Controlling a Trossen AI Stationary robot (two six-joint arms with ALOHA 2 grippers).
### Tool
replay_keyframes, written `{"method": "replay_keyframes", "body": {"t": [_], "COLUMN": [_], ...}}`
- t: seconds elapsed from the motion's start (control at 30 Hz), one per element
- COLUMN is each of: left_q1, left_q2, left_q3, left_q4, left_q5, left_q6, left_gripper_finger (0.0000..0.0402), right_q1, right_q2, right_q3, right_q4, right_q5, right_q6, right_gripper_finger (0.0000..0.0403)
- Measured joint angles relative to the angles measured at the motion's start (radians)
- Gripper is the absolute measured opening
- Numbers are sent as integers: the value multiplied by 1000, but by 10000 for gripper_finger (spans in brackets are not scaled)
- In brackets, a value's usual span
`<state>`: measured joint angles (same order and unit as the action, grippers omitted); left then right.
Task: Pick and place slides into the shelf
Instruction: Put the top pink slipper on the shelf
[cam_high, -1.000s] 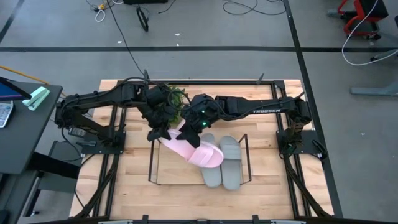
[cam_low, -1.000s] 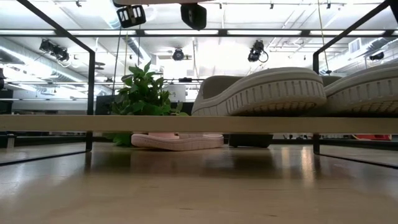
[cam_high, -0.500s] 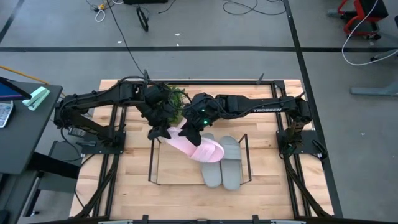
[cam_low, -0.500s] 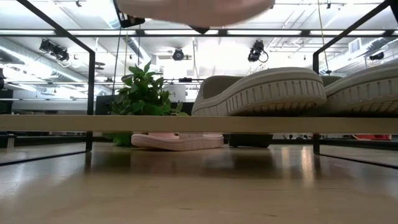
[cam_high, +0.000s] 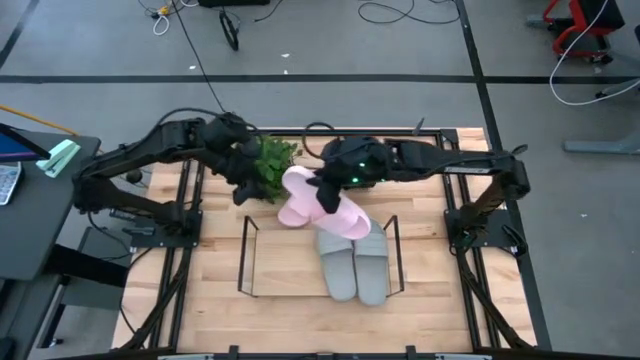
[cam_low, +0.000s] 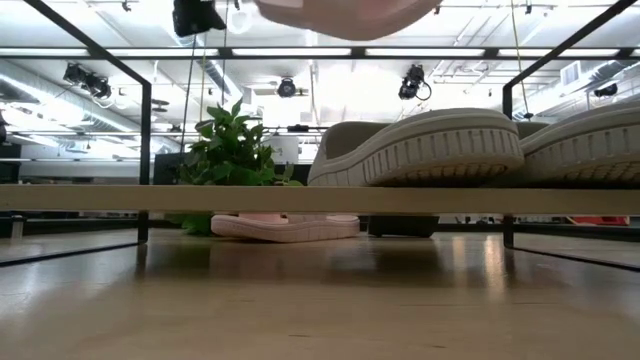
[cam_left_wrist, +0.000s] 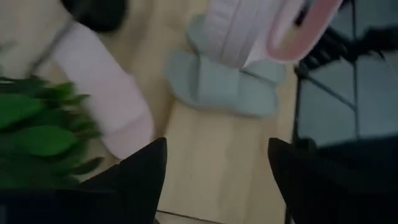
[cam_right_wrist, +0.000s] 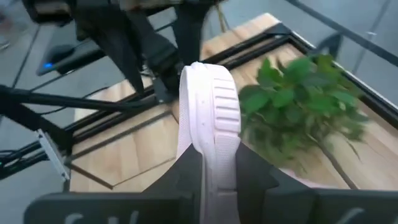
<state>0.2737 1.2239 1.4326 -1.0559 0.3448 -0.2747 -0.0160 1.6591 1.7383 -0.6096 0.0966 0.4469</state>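
Carrying a light pink slide (cam_high: 318, 203) above the table was the step in hand, as far as I could judge. Biggest thing first: the wooden table (cam_high: 210, 300), then the black wire shelf (cam_high: 247, 262) in the middle of it, with two grey-green slides (cam_high: 355, 262) already lying side by side at its right end.

The right gripper (cam_high: 328, 192) was clamped on the pink slide's edge, holding it up over the shelf's far side, near the potted plant (cam_high: 268, 165). The left gripper (cam_high: 242, 187) sat beside the plant with its fingers (cam_left_wrist: 140, 177) spread wide, grasping nothing. A second pink slide (cam_low: 285, 226) lay flat on the table by the plant.

To do it well, I'd swing the slide over the bare stretch left of the grey-green pair, level it, and lower it before letting go.
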Motion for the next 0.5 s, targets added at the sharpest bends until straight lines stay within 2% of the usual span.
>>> {"method": "replay_keyframes", "body": {"t": [0.13, 0.2, 0.37, 0.5], "left_q1": [-3, -4, -4, -3], "left_q2": [-63, -94, -149, -178], "left_q3": [0, 0, 0, 1], "left_q4": [42, 64, 112, 160], "left_q5": [-98, -137, -244, -313], "left_q6": [-57, -84, -138, -140], "left_gripper_finger": [285, 285, 285, 286], "right_q1": [29, 51, 123, 190], "right_q2": [-98, -163, -293, -305], "right_q3": [-126, -227, -496, -639], "right_q4": [15, 84, 403, 698], "right_q5": [86, 113, 222, 385], "right_q6": [71, 129, 366, 547], "right_gripper_finger": [64, 64, 64, 64]}}
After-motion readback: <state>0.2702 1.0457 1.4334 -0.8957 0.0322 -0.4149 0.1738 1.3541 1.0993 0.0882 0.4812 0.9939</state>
